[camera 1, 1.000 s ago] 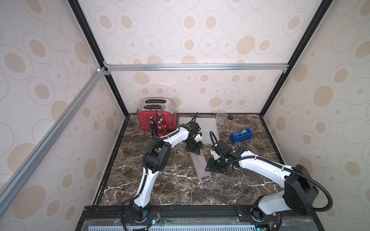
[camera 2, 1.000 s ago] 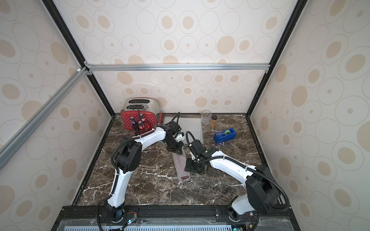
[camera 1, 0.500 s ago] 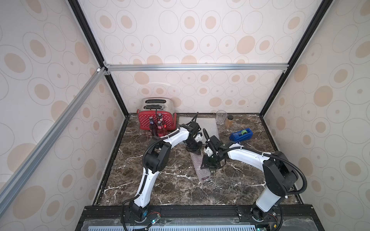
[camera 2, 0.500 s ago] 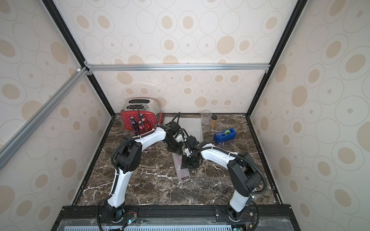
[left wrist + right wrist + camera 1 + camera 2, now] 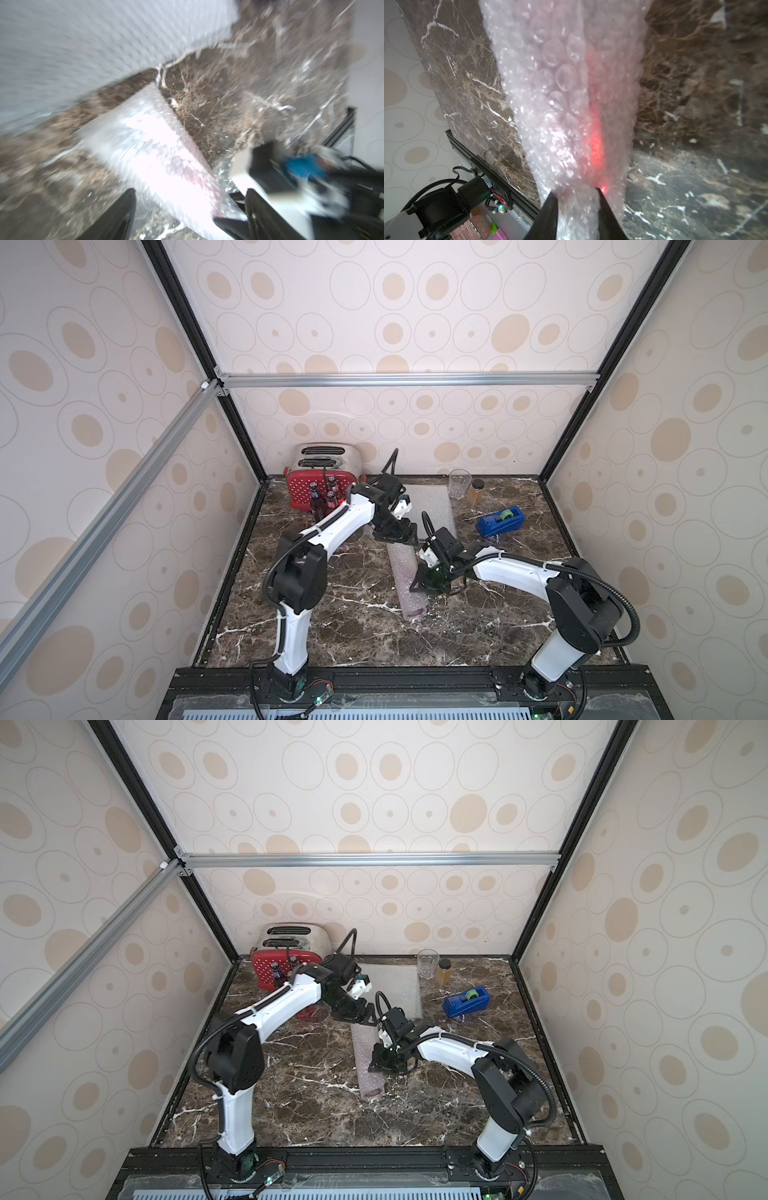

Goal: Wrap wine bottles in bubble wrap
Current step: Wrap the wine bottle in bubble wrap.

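The table (image 5: 332, 614) held 4 wine bottles (image 5: 331, 502): 3 bare at far left before 1 red toaster (image 5: 301, 493), and 1 wrapped bottle (image 5: 596, 128) in the middle. There were 2 bubble wrap sheets (image 5: 432, 510), 1 flat and 1 rolled sheet (image 5: 404, 580); 1 drinking glass (image 5: 459, 483), 1 amber jar (image 5: 475, 492), 1 blue tape dispenser (image 5: 500, 520), 2 robot arms (image 5: 332, 526).

This is a robot test cell dressed as a kitchen. A marble-look tabletop (image 5: 332, 614) is boxed in by oval-patterned wallpaper panels (image 5: 374, 302) on aluminium framing (image 5: 407, 379). A toaster (image 5: 322, 458) and a drinking glass (image 5: 459, 483) stand at the back. The left arm (image 5: 332, 526) and right arm (image 5: 511, 572) are bolted to the front rail (image 5: 415, 680).
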{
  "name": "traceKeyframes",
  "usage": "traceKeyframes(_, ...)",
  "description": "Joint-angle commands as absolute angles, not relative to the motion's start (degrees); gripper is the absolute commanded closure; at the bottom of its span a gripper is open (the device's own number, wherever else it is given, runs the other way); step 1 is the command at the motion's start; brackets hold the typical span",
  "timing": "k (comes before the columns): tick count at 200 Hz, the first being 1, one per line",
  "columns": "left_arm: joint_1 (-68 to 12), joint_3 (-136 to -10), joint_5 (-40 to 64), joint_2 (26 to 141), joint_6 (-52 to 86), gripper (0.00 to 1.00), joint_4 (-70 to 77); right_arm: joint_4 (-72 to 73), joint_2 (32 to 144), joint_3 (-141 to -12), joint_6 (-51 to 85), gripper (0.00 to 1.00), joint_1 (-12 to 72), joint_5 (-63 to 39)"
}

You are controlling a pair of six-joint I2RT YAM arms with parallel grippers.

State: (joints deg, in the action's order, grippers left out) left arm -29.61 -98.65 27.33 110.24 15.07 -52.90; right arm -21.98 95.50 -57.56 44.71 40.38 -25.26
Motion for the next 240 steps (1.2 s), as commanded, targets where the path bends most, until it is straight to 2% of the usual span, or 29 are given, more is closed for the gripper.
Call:
traceKeyframes(1,-27.57,-89.71,24.95,100.64,15.32,0.16,-51.85,-20.94,98.09,-55.38,47.76,0.71,42.44,-23.37)
traceKeyframes(21,-26.66,-78.56,25.89,95.39,17.19,0.15,-45.63,-19.13,98.13,-54.95,49.44,0.71,43.37,-22.92)
traceKeyframes(45,-27.09,-71.21,32.21,95.65,21.34,0.15,-37.02,-17.78,98.91,-55.36,50.52,0.71,44.33,-22.37)
traceKeyframes(100,-29.39,-76.91,34.35,106.51,22.76,0.15,-37.38,-17.75,99.15,-55.65,51.3,0.71,45.3,-21.47)
traceKeyframes(121,-30.57,-75.23,30.85,108.38,23.2,0.21,-38.32,-17.66,98.58,-55.25,51.67,0.7,45.48,-21.18)
traceKeyframes(149,-30.75,-73.78,26.69,108.98,21.92,0.34,-39.3,-18.82,97.03,-55.2,51.35,0.66,45.5,-21.05)
traceKeyframes(192,-30.45,-72.14,27.77,108.75,21.1,0.37,-37.59,-23.01,91.68,-54.85,49.47,0.6,44.93,-20.26)
traceKeyframes(217,-30.06,-71.47,28.55,108.49,21.09,0.37,-36.94,-23.12,90.91,-53.98,49.33,0.64,44.47,-21.02)
traceKeyframes(240,-29.7,-71.2,29.17,108.06,21.02,0.37,-36.65,-21.98,91.69,-52.87,49.91,0.71,44.46,-21.41)
